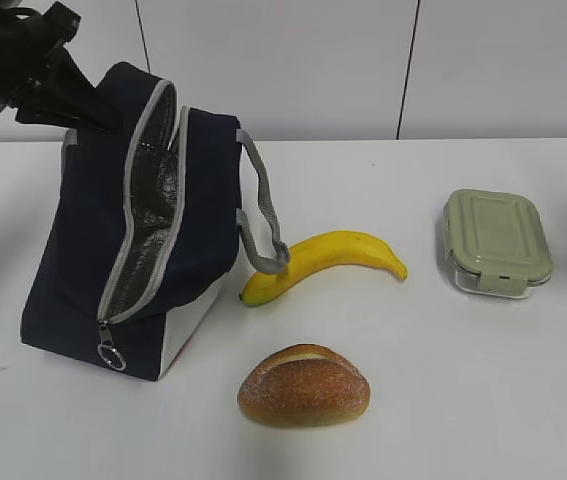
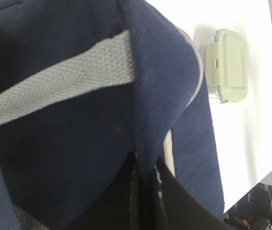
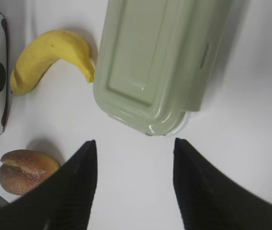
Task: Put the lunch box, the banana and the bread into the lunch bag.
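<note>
The navy lunch bag [image 1: 133, 250] stands tilted at the left, its zipper open and its foil lining showing. My left gripper [image 1: 98, 118] is shut on a fold of the bag's top edge [image 2: 147, 165], beside a grey strap [image 2: 64, 86]. The yellow banana [image 1: 323, 262] lies just right of the bag, touching a strap handle. The bread [image 1: 303, 385] sits in front of it. The green-lidded lunch box [image 1: 496, 242] rests at the right. My right gripper [image 3: 135, 143] hangs open just short of the lunch box [image 3: 159, 57], with nothing between its fingers.
The white table [image 1: 443, 400] carries all the items. A white panelled wall [image 1: 363, 60] rises behind. In the right wrist view the banana [image 3: 49, 57] and the bread [image 3: 25, 170] lie to the left of the jaws. The table's edge [image 2: 251, 182] shows past the bag.
</note>
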You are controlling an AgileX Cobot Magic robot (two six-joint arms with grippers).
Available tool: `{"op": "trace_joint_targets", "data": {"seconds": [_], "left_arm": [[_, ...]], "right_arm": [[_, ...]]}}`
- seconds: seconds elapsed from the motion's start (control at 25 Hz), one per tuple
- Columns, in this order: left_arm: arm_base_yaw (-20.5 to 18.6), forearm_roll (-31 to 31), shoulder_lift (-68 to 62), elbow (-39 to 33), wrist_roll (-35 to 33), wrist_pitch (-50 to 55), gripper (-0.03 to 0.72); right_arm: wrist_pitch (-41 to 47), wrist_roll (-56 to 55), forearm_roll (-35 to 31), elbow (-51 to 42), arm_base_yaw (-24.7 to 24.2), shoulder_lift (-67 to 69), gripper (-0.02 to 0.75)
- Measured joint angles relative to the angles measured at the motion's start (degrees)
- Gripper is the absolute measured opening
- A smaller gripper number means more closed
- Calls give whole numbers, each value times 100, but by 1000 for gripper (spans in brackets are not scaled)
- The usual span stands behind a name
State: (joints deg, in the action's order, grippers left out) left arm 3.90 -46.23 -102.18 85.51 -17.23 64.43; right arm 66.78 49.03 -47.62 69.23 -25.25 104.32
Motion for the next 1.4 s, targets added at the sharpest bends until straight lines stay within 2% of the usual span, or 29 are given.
{"op": "trace_joint_targets", "data": {"seconds": [0.28,0.48,0.6,0.84,1.16,1.4], "left_arm": [[0,0,0,0,-10,-12,-17],[0,0,0,0,-10,-22,-16],[0,0,0,0,-10,-22,-16],[0,0,0,0,-10,-22,-16],[0,0,0,0,-10,-22,-16],[0,0,0,0,-10,-11,-16]], "right_arm": [[112,88,14,740,8,695,419],[112,244,-249,965,8,1317,572],[112,435,-380,1134,8,1594,613],[112,699,-844,1355,8,2079,619],[90,860,-1052,1382,19,2316,619],[90,881,-1065,1382,254,2384,610]]}}
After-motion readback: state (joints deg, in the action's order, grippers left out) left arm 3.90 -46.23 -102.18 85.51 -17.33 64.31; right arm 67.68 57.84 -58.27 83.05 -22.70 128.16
